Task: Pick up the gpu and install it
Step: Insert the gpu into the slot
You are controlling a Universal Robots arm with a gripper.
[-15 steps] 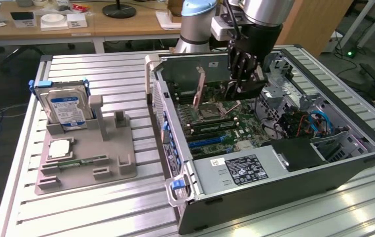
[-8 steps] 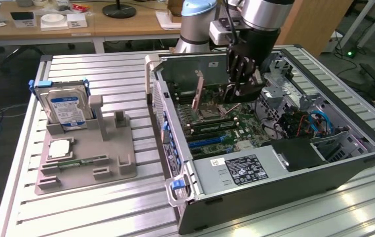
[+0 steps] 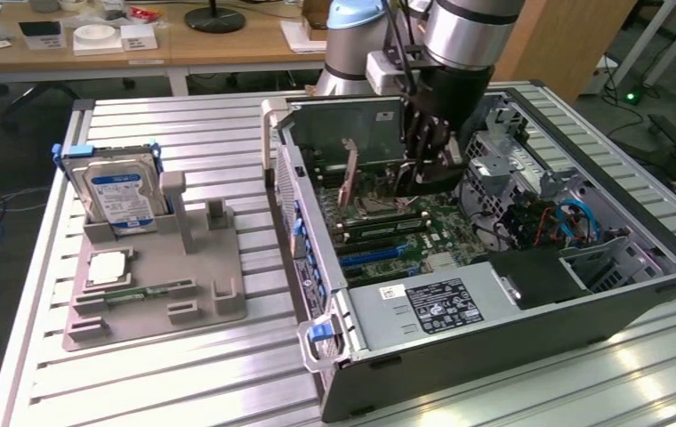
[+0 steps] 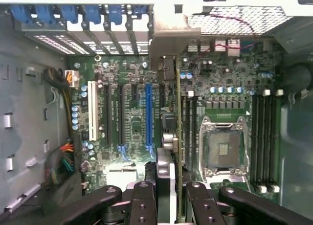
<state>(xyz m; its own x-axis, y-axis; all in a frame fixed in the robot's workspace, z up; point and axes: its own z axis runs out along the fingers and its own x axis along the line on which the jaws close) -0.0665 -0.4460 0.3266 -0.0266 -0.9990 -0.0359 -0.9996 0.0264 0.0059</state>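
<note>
My gripper (image 4: 168,205) is pinched on the gpu (image 4: 165,171), one finger on each flat face, so the card hangs on edge with its connector side down toward the board. Gripping it across its thin dimension keeps it from tilting as it meets a narrow socket.

The card runs parallel to the long blue slot (image 4: 148,115) and sits just beside it, on the side toward the processor socket (image 4: 222,151). I judge it is lined up with the neighbouring dark slot. I cannot tell whether its edge is seated or only hovering above.

Beyond the far end of the blue slot, the card's silvery bracket (image 4: 171,34) stands against the case's rear wall, next to the row of blue clips (image 4: 78,12). That end has to face the rear opening for the card to fit.

Farther off, well apart from the blue slot and outside the case (image 3: 623,294), the grey tray (image 3: 184,267) holds the hard drive (image 3: 124,196) upright, with the post beside it bare.
</note>
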